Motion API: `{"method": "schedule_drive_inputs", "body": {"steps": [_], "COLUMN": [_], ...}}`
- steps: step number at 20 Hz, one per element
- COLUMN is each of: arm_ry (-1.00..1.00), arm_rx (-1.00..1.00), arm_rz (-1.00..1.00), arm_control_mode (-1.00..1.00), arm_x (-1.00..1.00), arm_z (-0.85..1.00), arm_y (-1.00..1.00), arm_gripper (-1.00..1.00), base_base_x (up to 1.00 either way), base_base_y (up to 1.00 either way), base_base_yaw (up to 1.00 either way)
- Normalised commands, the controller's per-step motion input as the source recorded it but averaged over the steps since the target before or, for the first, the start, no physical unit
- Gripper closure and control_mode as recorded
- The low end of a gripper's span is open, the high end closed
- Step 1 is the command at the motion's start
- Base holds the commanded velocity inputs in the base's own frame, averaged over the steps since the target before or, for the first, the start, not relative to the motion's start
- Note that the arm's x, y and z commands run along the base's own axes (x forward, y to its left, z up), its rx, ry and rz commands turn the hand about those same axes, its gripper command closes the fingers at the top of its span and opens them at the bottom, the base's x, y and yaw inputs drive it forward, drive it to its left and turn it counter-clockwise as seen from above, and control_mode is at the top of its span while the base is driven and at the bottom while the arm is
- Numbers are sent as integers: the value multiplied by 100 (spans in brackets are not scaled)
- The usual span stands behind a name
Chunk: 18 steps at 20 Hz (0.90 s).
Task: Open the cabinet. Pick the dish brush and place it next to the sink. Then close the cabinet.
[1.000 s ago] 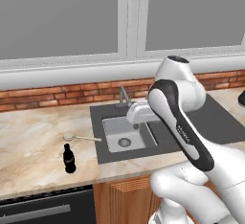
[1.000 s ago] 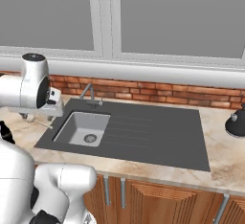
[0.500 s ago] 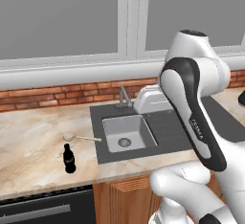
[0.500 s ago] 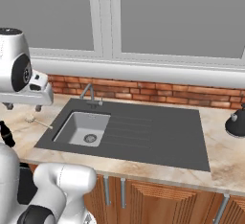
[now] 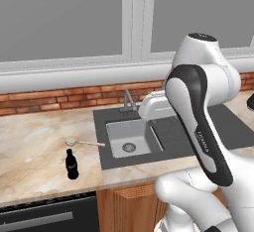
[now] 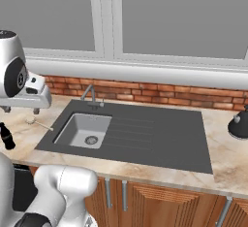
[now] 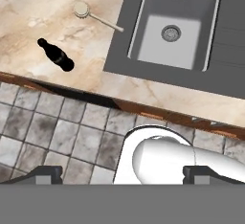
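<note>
Brush on counter beside sink

My arm's up near the sink. Dish brush lies on the table just left of it, black bottle standing nearby.

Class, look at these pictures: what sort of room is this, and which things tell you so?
Most likely a kitchen: a sink with a tap set in a marble-look counter, and a dish brush lying beside it.

Base cams flank arm, both facing sink; hand cam looks straight down from high.
</note>
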Motion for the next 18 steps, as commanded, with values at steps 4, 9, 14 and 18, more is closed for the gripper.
{"method": "schedule_drive_inputs", "body": {"steps": [4, 9, 14, 18], "arm_ry": [0, 0, 0, 0], "arm_rx": [0, 0, 0, 0], "arm_rz": [0, 0, 0, 0], "arm_control_mode": [-100, 100, 100, 100], "arm_x": [0, 0, 0, 0], "arm_z": [0, 0, 0, 0], "arm_y": [0, 0, 0, 0], "arm_gripper": [-100, -100, -100, -100], "base_base_x": [0, -20, -15, 0], "base_base_y": [0, -5, 0, 0], "base_base_yaw": [0, -38, -100, -100]}}
